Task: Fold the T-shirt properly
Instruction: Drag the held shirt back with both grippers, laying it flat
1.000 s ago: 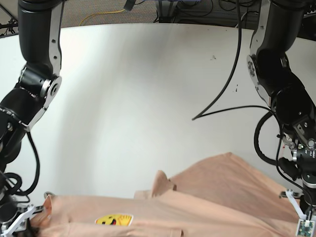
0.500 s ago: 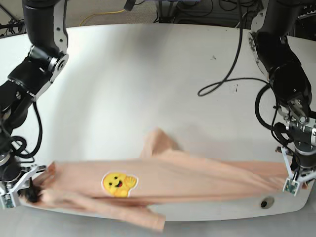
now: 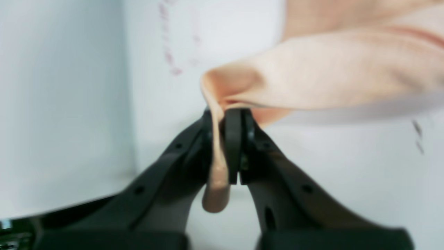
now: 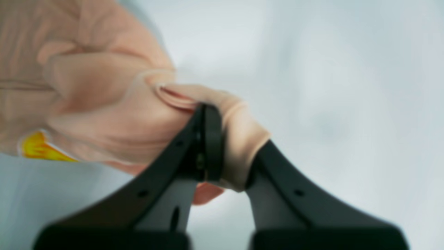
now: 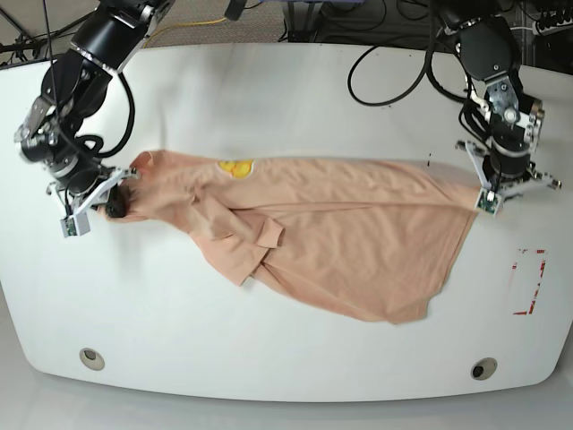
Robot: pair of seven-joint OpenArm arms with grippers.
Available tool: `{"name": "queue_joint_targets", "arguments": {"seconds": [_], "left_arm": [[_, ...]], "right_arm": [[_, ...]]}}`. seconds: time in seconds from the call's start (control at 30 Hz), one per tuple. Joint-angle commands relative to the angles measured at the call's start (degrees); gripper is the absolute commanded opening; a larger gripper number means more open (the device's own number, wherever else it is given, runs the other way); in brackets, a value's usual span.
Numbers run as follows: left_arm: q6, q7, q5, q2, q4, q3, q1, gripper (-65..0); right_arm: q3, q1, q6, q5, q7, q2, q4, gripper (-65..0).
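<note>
On table (image 5: 286, 81): 1 T-shirt (image 5: 358, 242) (2 hands gripping).

A broad white tabletop with rounded corners (image 5: 295, 107) fills the base view. 2 small round holes sit near its front edge, 1 at the left (image 5: 89, 357) and 1 at the right (image 5: 483, 368). A red rectangular outline (image 5: 528, 282) marks its right side. Beyond the far edge, a yellow cable (image 5: 192, 25) lies on the floor.

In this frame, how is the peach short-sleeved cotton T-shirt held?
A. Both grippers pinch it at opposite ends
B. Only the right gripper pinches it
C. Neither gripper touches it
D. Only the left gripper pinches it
A: the left gripper and the right gripper each clamp peach fabric of the T-shirt, which is stretched between them.
</note>
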Motion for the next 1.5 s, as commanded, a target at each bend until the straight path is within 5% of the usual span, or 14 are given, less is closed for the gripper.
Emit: {"name": "queue_joint_targets", "arguments": {"seconds": [0.0,0.37,0.73,0.9,1.2,1.47], "left_arm": [[0.7,-0.9,0.3,-0.5,0.1,-0.9,2.3,-65.0],[0.6,-0.9,0.2,-1.0,-5.3,-5.3,5.9,-65.0],[0.6,-1.0,0.2,-0.8,-6.5,-6.5,5.9,-65.0],[0.6,-1.0,0.2,-0.5,-6.3,-6.4,5.9,-65.0],[0.6,-1.0,0.2,-0.4,-6.7,-6.3,5.9,-65.0],[0.6,-1.0,-1.7,-0.6,-6.8,-6.2,5.9,-65.0]], "right_arm": [[2.1,-1.9,-0.1,0.7,1.7,1.0,0.7,-65.0],[3.9,-10.0,-0.1,0.7,1.3,0.3,0.4,-63.1],[3.5,-14.5,-0.1,1.5,0.9,-1.2,10.5,-19.8],[2.7,-16.3,-0.1,3.9,0.8,-1.5,14.1,-19.0],[-9.4,-19.3,-0.1,4.7,1.7,0.0,14.6,-19.2],[-23.1,-22.8,-0.1,-1.0,13.3,6.4,14.6,-19.2]]}}
